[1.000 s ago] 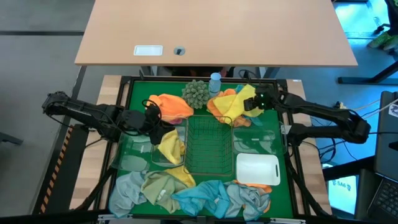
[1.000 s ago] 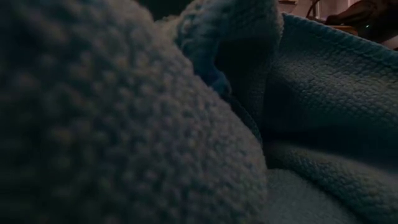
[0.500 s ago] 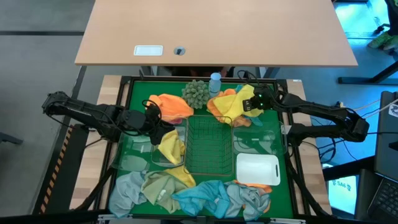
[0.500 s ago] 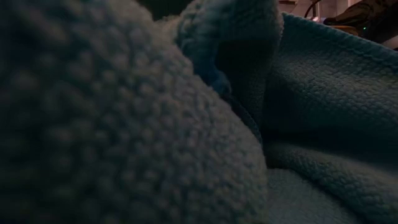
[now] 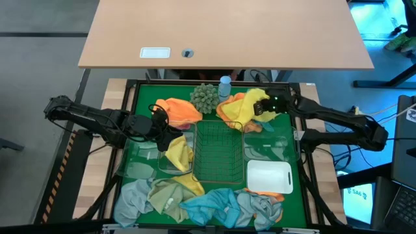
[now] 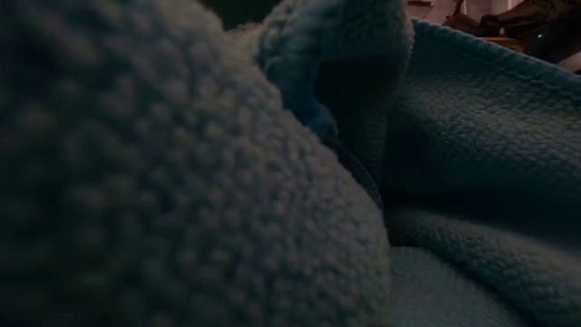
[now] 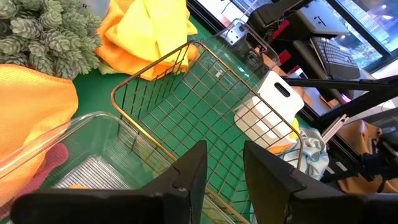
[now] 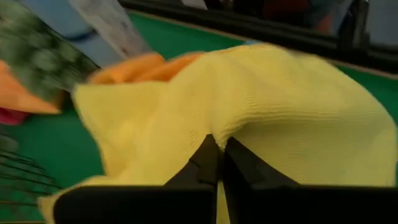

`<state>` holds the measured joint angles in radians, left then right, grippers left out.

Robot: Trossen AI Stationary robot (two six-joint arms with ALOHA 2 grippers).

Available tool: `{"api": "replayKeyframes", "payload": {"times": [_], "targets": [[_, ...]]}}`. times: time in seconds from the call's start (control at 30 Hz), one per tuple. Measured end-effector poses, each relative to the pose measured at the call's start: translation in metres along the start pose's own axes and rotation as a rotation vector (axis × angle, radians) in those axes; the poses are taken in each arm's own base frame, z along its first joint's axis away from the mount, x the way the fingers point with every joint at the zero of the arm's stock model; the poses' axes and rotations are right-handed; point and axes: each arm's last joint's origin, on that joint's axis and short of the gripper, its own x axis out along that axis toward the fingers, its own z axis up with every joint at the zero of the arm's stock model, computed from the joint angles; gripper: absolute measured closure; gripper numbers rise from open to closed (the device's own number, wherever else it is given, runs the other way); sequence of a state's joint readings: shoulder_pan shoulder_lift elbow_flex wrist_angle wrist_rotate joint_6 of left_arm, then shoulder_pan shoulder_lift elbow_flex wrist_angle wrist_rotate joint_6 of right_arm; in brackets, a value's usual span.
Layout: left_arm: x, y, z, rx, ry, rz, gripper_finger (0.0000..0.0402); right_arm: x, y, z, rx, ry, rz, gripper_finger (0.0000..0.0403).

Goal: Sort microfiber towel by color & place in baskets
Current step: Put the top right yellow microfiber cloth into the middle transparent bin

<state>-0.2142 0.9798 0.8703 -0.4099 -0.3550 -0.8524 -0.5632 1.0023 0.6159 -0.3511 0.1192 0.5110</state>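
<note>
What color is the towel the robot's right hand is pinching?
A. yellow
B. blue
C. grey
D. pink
A: in the right wrist view the right gripper has its fingers shut on a fold of the yellow towel, at the far side of the green mat.

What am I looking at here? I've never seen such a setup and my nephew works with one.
It is a robot with two dark arms at a table, sorting towels by color. One camera looks straight down; one sits at table height, blocked by blue cloth; one rides on each wrist. On the green mat stand a wire basket, clear bins and a white bin, ringed by orange, yellow, blue and grey towels. The right pincer has pinched shut on a yellow towel at the far side. The left pincer is open, holding nothing, above a clear bin that has a yellow towel inside.
</note>
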Motion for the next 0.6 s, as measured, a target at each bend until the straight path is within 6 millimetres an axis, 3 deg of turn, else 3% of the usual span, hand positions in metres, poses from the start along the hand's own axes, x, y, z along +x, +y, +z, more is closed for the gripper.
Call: {"api": "replayKeyframes", "payload": {"times": [0.27, 0.6], "targets": [[0.0, 0.0, 0.0, 0.001, -0.018, 0.015, 0.0303, -0.024, 0.007, 0.012, -0.008, -0.135, 0.198, 0.0397], [0.0, 0.001, 0.0, 0.001, -0.019, 0.018, 0.0303, -0.053, 0.025, 0.035, -0.064, -0.339, 0.619, 0.0401]]}}
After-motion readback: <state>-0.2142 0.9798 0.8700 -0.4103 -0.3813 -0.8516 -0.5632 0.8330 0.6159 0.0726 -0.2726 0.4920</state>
